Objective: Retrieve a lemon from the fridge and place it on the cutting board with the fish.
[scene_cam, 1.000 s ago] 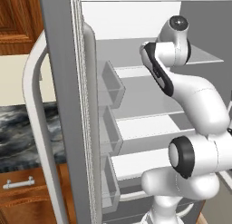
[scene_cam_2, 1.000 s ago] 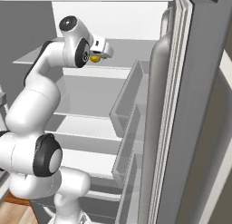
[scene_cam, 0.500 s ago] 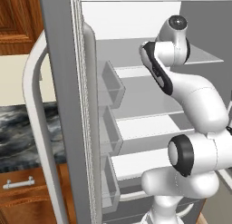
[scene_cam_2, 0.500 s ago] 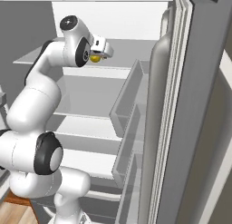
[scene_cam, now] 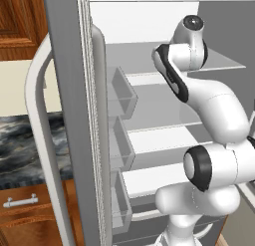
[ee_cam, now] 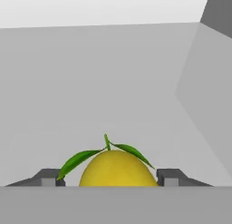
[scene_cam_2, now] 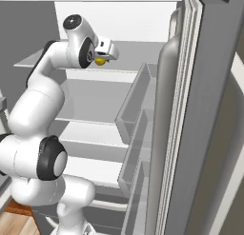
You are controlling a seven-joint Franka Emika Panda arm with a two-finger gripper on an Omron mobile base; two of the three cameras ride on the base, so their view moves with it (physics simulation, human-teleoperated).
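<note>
You are looking into the open fridge [scene_cam_2: 205, 110]: the arm is reaching to its upper glass shelf [scene_cam_2: 57, 65], door bins [scene_cam_2: 136, 98] standing just beside to the right. The lemon [ee_cam: 118, 168], green leaves on top, is sitting on that shelf between the pincer [ee_cam: 106, 178] fingertips [ee_cam: 168, 177]. You cannot tell whether they are touching it. No writing is showing anywhere.

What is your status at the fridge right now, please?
Hand on the upper fridge shelf, fingers either side of the lemon. Grip unconfirmed. Nothing blocking the way out.
</note>
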